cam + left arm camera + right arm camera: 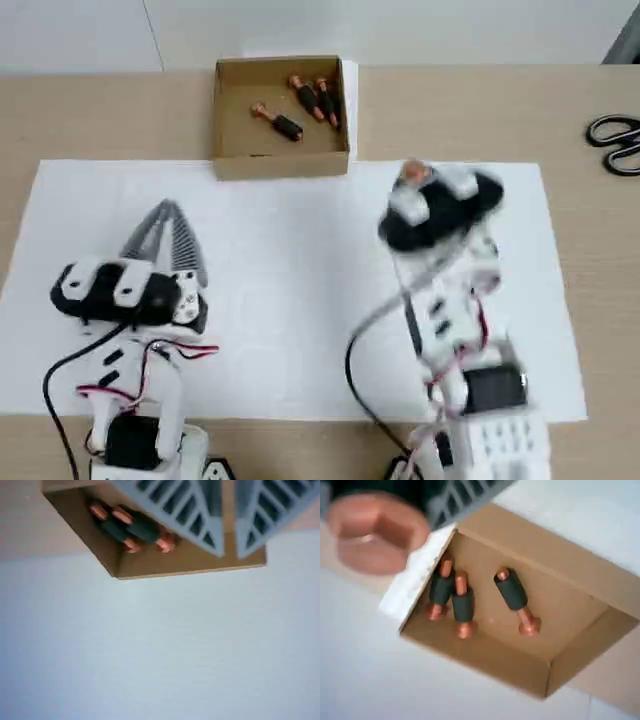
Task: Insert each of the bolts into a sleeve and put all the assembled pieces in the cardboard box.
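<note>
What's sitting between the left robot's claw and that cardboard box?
Only bare white paper: in the high view, the stretch from the left claw to the cardboard box holds no loose parts.

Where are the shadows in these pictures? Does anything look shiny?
High view: even light, just a dim shadow inside the cardboard box. Right wrist view: the sleeved bolts lay soft shadows on the box floor, and the bolt in the right gripper has a small pale glint. Left wrist view: the white paper shows no hard shadow.
</note>
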